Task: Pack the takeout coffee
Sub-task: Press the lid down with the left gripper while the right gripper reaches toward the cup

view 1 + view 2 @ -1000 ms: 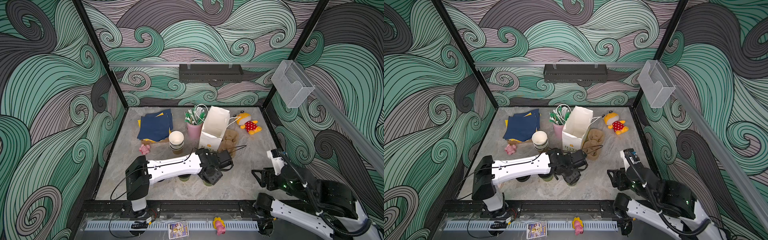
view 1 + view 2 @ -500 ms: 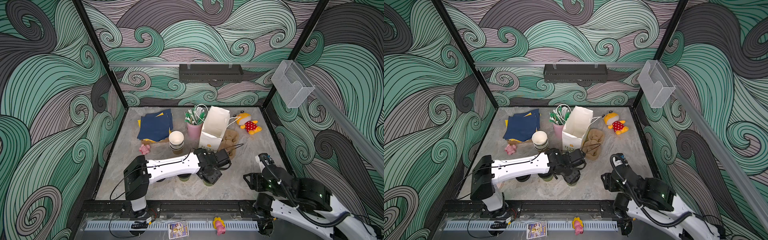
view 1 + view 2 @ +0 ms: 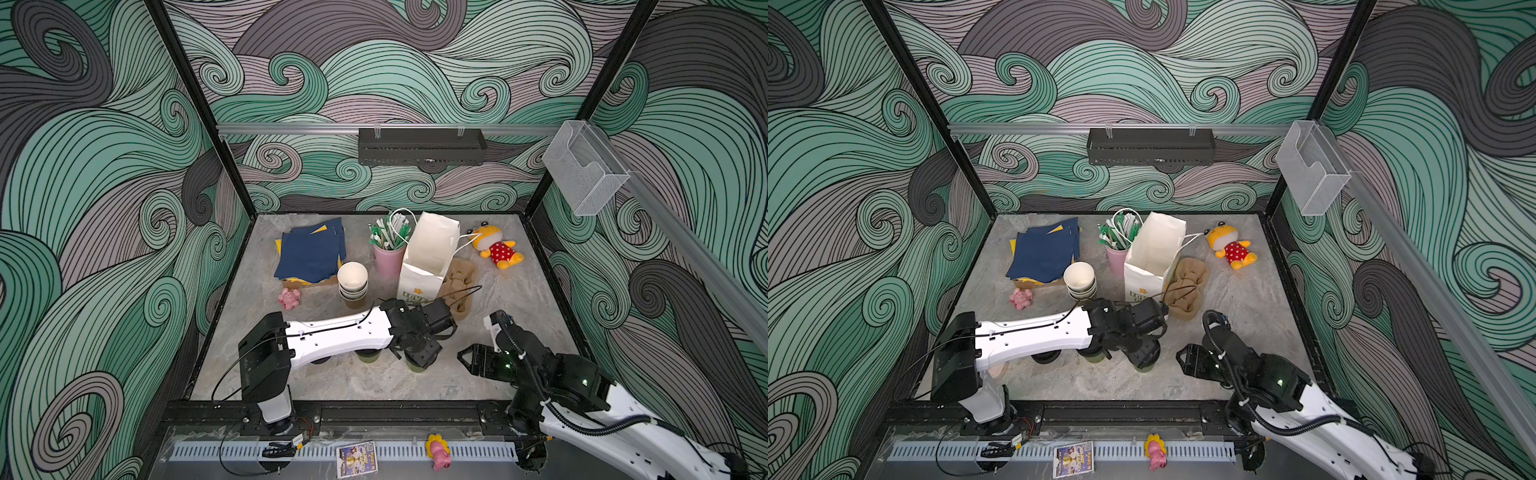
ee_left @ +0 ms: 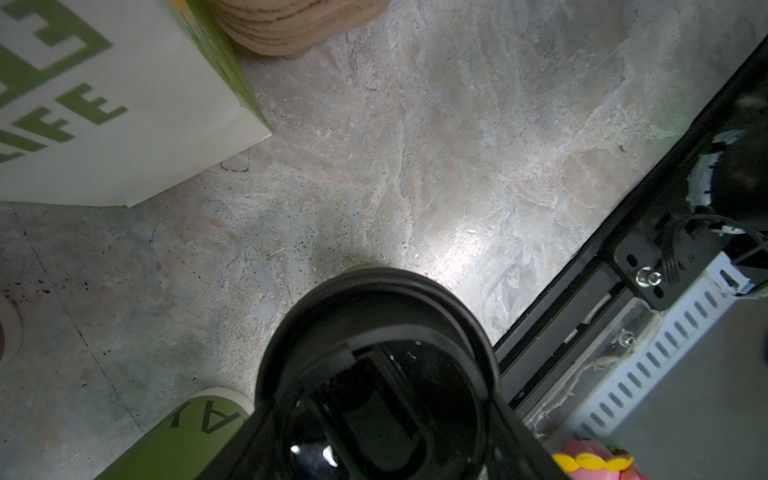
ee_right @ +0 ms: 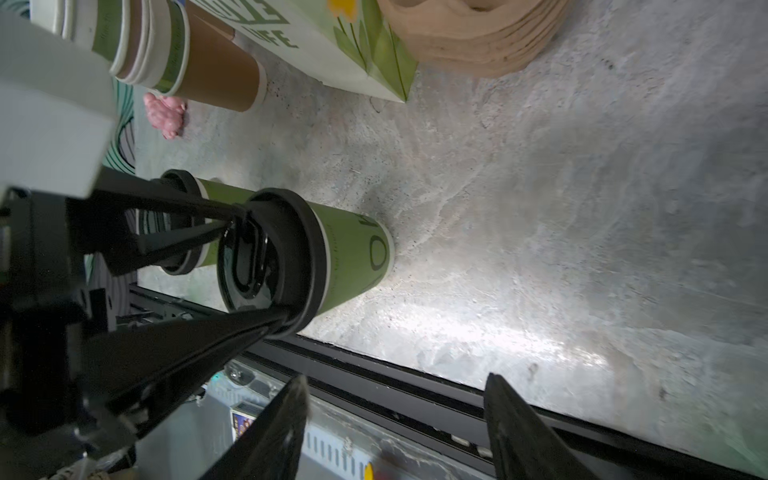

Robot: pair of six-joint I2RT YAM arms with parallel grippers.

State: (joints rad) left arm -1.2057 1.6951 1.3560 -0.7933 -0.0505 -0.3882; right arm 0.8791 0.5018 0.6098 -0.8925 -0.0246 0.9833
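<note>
Grey marbled tabletop (image 3: 523, 303) fills the floor of a booth papered with green and grey swirls. At the back left of the surface lies a pile of navy napkins (image 3: 309, 253), with a small pink toy (image 3: 289, 298) just in front of it. Next come a stack of open paper cups (image 3: 353, 282) and a pink cup of straws (image 3: 388, 262). A white paper bag (image 3: 430, 253) stands open beside them, with a pile of brown carrier trays (image 3: 461, 278) against its side. A yellow plush toy (image 3: 496, 251) lies near the back right corner.

Toward the front edge, the left arm stretches in from the left and across the middle. Two green cups with black lids stand upright and close together on the table there. The left lidded cup (image 3: 370, 356) is partly hidden under the arm, and the right lidded cup (image 3: 417, 366) stands directly under the left gripper (image 5: 257, 268). In the right wrist view that gripper's fingers (image 5: 199, 343) press on opposite sides of the cup's black lid (image 5: 299, 249), clamped on it while the cup rests on the table. Further right, the right gripper (image 5: 395, 380) hangs low near the front edge, apart from both cups. Its jaws are spread wide with nothing between them.
</note>
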